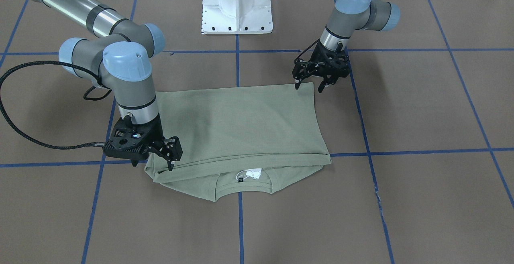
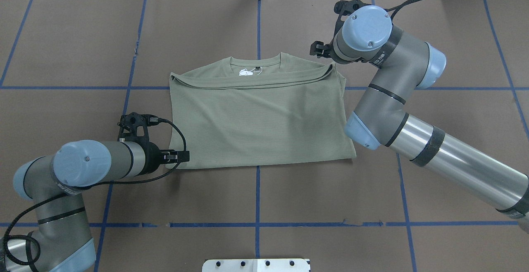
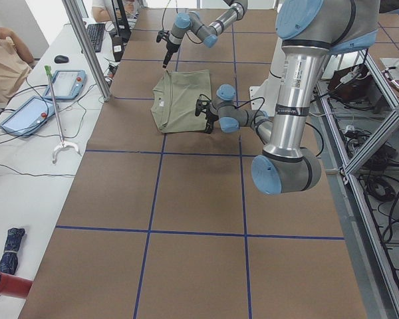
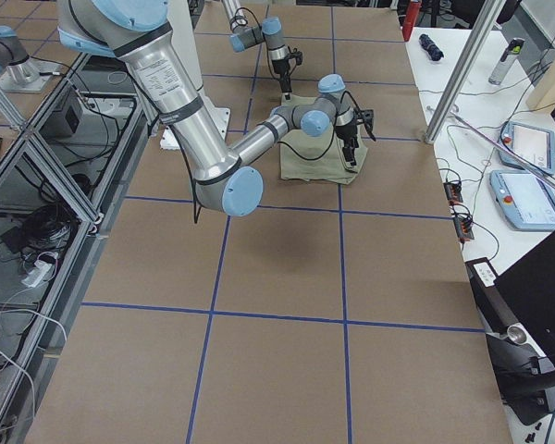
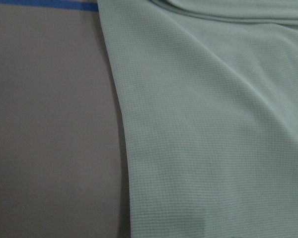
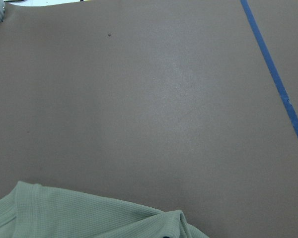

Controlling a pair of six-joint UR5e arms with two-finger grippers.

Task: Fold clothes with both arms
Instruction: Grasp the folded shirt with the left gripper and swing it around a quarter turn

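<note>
Shirt: The green shirt [image 1: 241, 123] lies flat on the brown table [image 1: 421, 200]. It is folded into a neat block, with one layer laid over the chest.
Neck: The round neck [image 1: 243, 185] sticks out from under the fold, on the side far from the robot. A little white tag [image 1: 251, 174] shows inside it.
Left gripper: The left gripper [image 1: 309, 86] hangs at the shirt corner nearest the robot. Its jaws are spread apart and hold nothing (one fingertip is right at the cloth's edge).
Right gripper: The right gripper [image 1: 154, 163] is low over the far corner, by the folded edge. Its jaws are also apart and hold nothing. Its fingertips hang clear above the cloth.
Table: Blue tape lines [image 1: 401, 151] cross it. The white base [image 1: 237, 7] stands at the robot's side, well apart from the shirt.
</note>
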